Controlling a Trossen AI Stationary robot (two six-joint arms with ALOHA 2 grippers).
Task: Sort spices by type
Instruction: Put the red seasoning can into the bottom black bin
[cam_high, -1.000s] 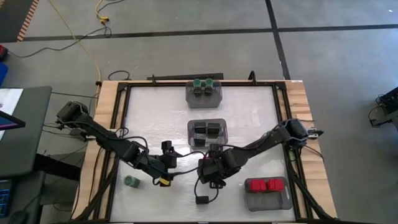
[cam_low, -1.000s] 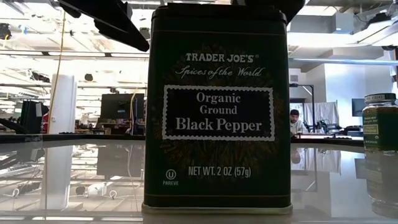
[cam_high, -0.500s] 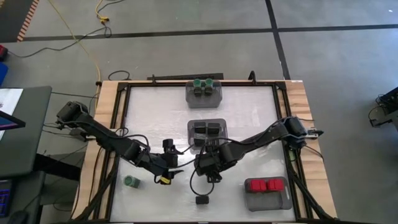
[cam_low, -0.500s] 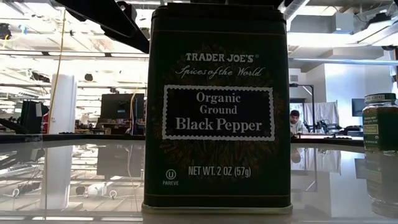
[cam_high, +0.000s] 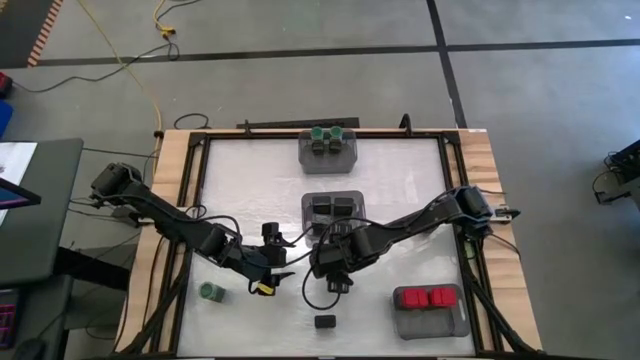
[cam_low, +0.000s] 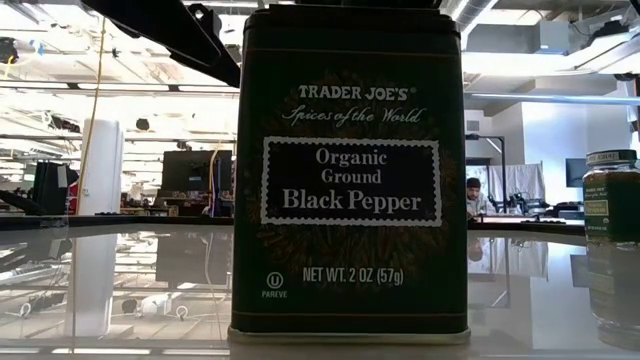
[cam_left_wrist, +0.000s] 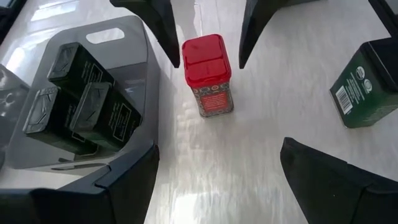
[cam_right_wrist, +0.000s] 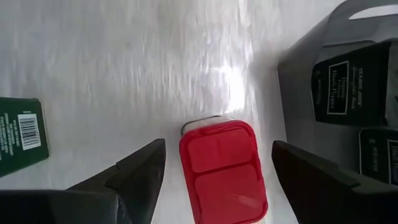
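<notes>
Two claws meet near the table's (cam_high: 400, 185) middle, both spread wide and gripping nothing. The right claw (cam_right_wrist: 211, 180) straddles an upright red-capped jar (cam_right_wrist: 222, 171), a finger (cam_right_wrist: 134, 171) on each side without touching; the left claw (cam_left_wrist: 217, 168) faces the same jar from the other side. Just beside the jar, the middle bin (cam_high: 334, 212) holds black tins. A black pepper tin (cam_low: 350, 170) stands alone at the near edge, and a green-capped jar (cam_high: 211, 291) stands near the left edge.
</notes>
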